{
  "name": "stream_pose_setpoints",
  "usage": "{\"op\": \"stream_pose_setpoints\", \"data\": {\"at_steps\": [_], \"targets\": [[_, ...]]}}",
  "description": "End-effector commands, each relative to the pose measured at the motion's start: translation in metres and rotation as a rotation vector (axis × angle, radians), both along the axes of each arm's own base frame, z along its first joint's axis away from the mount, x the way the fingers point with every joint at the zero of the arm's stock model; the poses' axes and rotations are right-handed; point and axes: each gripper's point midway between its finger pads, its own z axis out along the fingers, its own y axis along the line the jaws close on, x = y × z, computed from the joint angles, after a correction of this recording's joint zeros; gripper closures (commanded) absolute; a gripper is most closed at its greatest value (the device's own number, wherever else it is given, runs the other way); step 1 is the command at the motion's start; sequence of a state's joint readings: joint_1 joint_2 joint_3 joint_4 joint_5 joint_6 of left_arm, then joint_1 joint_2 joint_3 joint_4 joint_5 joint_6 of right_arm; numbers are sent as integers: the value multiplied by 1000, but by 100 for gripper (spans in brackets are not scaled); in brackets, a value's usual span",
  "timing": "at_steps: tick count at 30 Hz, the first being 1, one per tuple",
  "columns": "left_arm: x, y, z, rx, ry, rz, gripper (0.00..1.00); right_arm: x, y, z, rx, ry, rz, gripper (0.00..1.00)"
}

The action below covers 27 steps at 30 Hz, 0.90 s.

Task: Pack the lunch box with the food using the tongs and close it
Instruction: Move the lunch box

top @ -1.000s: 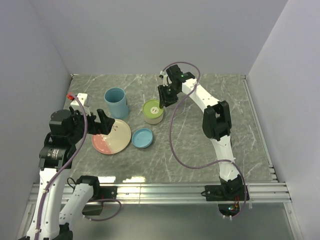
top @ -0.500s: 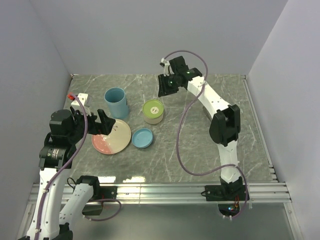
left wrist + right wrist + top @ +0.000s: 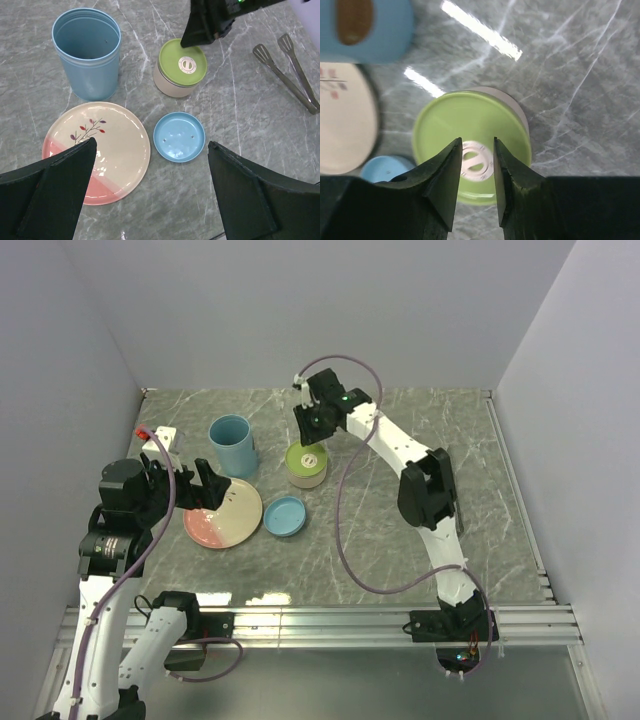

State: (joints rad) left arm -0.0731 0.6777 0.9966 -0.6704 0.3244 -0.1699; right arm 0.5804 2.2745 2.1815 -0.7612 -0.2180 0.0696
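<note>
The lunch box (image 3: 307, 464) is a round cream tub with its green lid on (image 3: 181, 65), standing mid-table. My right gripper (image 3: 477, 142) hovers just above the lid (image 3: 470, 145). Its jaws are open by a narrow gap with nothing between them, and the lid's white centre disc shows through the gap. The tongs (image 3: 289, 70) lie flat on the table to the right of the tub, apart from both grippers. My left gripper (image 3: 151, 144) hangs wide open and empty above the near edge of the pink-and-cream plate (image 3: 100, 145). No food shows in any view.
A tall blue cup (image 3: 232, 443) stands left of the tub. A small blue dish (image 3: 285, 515) lies in front of it, beside the plate (image 3: 225, 515), which is bare. The white and red piece near the left wall is part of my left arm.
My right gripper lifted away from the tub, then swung left and now sits over the green lid, its jaws slightly narrower. The left arm has not moved.
</note>
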Motion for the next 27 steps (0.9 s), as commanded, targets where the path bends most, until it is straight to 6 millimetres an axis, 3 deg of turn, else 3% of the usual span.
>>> {"op": "stream_pose_setpoints", "data": {"at_steps": [1, 4, 10, 19, 27], "targets": [[1, 2, 13, 10, -54, -2, 1, 1, -1, -33, -77, 11, -4, 61], [0, 2, 13, 16, -58, -4, 1, -13, -7, -60, -106, 89, 4, 60], [0, 2, 11, 15, -59, -3, 1, -31, -15, -77, -141, 147, 18, 59], [1, 2, 14, 18, -71, -4, 1, -40, -8, -61, -253, 23, 103, 50], [-4, 3, 18, 27, -81, -6, 1, -39, -6, -52, -259, 20, 117, 50]]}}
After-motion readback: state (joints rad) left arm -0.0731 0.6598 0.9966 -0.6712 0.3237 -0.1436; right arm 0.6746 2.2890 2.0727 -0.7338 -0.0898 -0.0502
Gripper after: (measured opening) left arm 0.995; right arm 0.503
